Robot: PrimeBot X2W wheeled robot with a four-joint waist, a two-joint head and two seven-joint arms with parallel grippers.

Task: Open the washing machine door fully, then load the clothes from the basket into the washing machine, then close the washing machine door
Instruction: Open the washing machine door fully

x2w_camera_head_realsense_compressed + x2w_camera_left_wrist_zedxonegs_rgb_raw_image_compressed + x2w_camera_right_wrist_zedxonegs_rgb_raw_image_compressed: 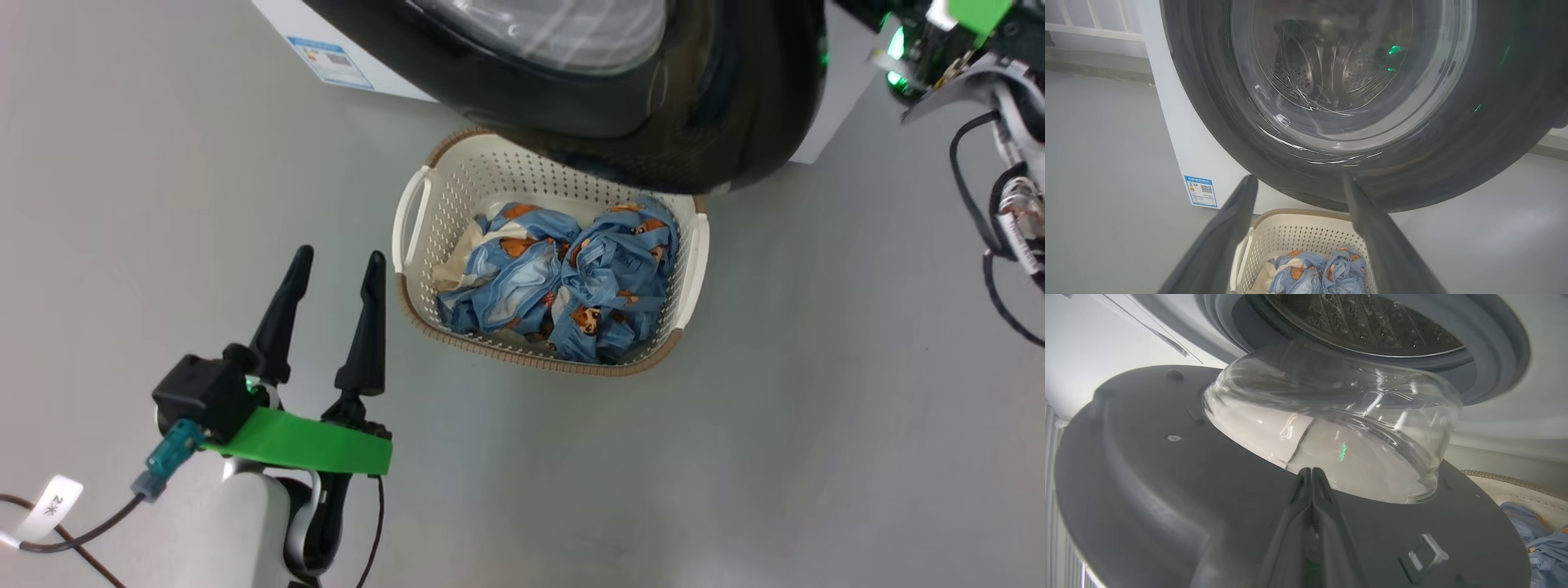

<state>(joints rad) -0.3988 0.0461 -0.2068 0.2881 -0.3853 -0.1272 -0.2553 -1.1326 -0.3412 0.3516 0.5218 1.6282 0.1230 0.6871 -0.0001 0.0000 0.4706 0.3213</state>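
The washing machine (282,15) stands on a grey floor (816,408). The right wrist view looks past the door at its grey rubber seal (1494,355) and steel drum (1372,318). Its white front carries a small blue label (331,61) low down.

The door (653,122) stands swung off the opening. In the head view its glossy black ring hangs over the far edge of the basket (490,180). In the right wrist view its dark inner face and clear glass bowl (1331,416) are turned toward the camera, with a metal latch (1427,553) near the rim.

The basket sits on the floor just in front of the machine, below the door. The clothes (563,286) lie bunched inside it as 2 blue bundles with orange-brown bears, and nothing is gripping them.

The left gripper (340,253) hovers to the left of the basket, its 2 dark fingers spread wide apart with nothing between them.

The right gripper (1310,469) has its 2 fingers pressed flat together with nothing between them. Its tips lie at the door's inner face, where the glass bowl meets the dark ring. Whether they touch it I cannot tell.
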